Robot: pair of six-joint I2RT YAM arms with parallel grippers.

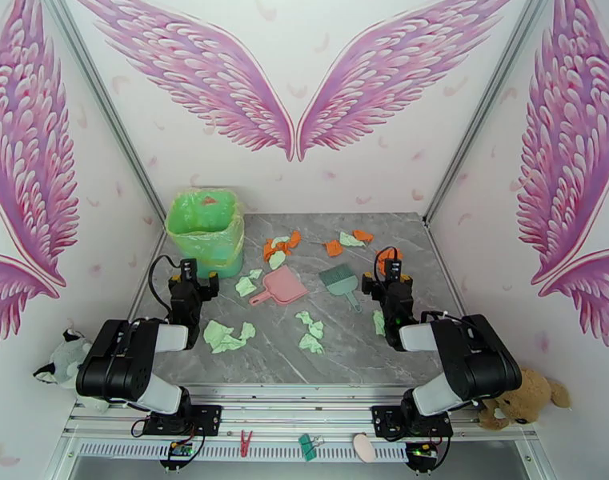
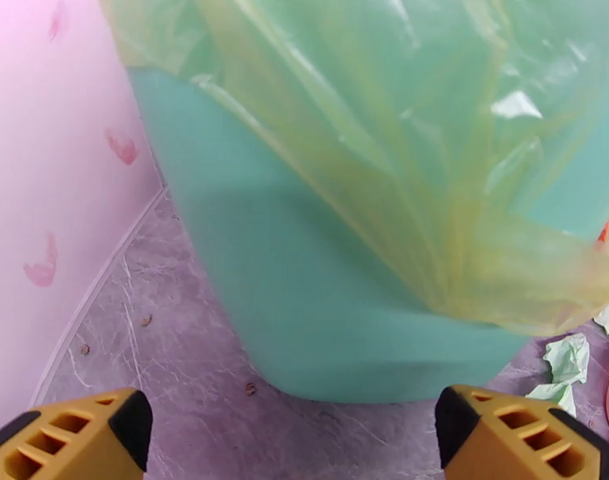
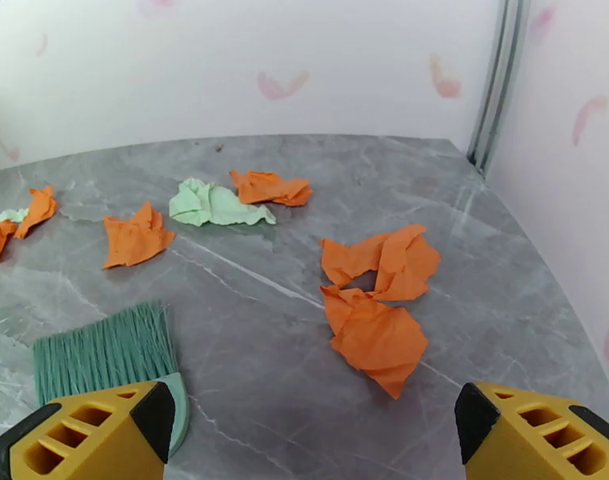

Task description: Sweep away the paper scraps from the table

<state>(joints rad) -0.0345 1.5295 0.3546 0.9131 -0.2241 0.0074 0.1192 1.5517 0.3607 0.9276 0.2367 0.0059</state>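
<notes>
Left gripper [image 1: 194, 275] by the bin [image 1: 206, 234] and right gripper [image 1: 388, 270] by the brush [image 1: 340, 280] both gape empty, scraps [image 1: 228, 336] strewn across the table [image 1: 344, 358], where a clumsy brush grab could flick them off the near edge.

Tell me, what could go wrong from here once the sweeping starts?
1. The open left pincer hangs close to the tall green plastic bin and its loose liner; moving forward might snag the liner.
2. The crumpled orange and mint paper scraps lie scattered on the grey marble-patterned table; a sweep with the green bristle hand brush could push some off the near edge.
</notes>
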